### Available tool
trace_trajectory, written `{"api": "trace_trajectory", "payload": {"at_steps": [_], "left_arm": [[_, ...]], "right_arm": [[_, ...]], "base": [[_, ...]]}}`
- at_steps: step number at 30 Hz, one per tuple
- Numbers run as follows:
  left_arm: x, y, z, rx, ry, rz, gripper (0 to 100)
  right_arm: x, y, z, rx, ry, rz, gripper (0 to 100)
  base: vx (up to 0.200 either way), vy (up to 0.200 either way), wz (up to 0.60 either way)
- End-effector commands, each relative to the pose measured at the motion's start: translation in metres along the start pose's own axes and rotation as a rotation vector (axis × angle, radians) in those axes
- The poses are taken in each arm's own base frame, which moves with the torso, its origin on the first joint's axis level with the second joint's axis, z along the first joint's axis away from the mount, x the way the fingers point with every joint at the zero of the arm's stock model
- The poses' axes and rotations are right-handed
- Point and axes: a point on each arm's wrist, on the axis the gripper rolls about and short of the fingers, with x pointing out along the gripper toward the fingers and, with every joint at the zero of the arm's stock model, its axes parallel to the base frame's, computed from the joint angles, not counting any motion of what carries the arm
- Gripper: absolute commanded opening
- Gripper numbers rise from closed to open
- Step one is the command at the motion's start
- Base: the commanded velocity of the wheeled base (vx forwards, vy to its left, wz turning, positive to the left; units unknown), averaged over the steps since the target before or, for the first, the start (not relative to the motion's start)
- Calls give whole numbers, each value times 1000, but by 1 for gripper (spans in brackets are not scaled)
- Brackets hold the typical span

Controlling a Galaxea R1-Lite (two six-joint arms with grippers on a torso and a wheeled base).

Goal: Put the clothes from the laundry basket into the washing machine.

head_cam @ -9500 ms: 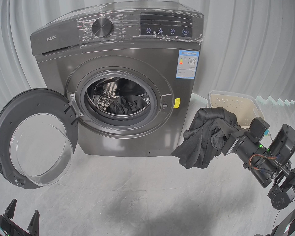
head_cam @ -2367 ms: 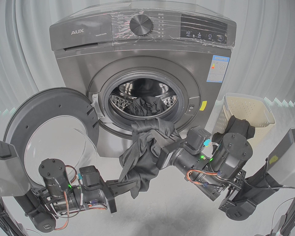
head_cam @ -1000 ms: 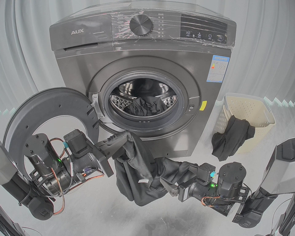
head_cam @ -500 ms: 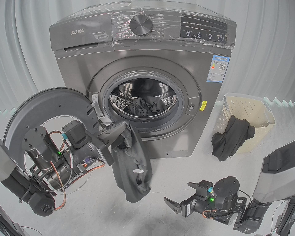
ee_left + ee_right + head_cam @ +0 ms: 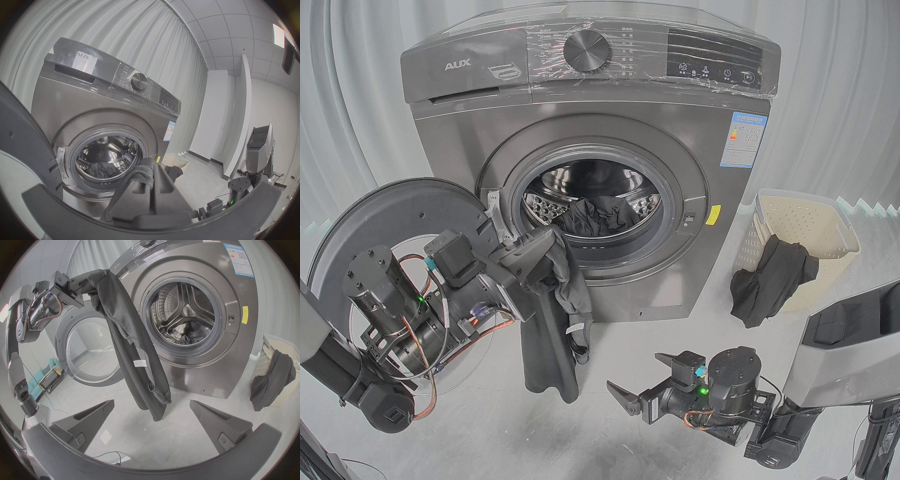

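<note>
washing machine 1 | laundry basket 1 | dark garments 3 (one in drum)

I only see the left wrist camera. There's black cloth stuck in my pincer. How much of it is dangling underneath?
Observer: Lots. The black garment hangs from the left pincer in one long strip. It ends well below the washing machine drum opening.
Operator: Is my other pincer holding it too?
Observer: No. The right pincer is wide open and empty, down low and apart from the cloth.
</note>
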Motion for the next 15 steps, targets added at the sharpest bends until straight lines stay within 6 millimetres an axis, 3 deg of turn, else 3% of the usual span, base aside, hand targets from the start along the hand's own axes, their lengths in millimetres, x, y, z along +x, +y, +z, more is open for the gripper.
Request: {"api": "trace_trajectory", "payload": {"at_steps": [1,6,15], "left_arm": [[8,0,8,4,-45,-8,0],[18,0,20,12,-97,-16,0],[18,0,21,16,-105,-18,0]], "right_arm": [[10,-8,-4,-2,4,-11,100],[21,-19,-13,5,15,-22,100],[39,-23,-22,-6,20,-33,100]], "base": [[0,0,0],[0,0,0],[0,0,0]]}}
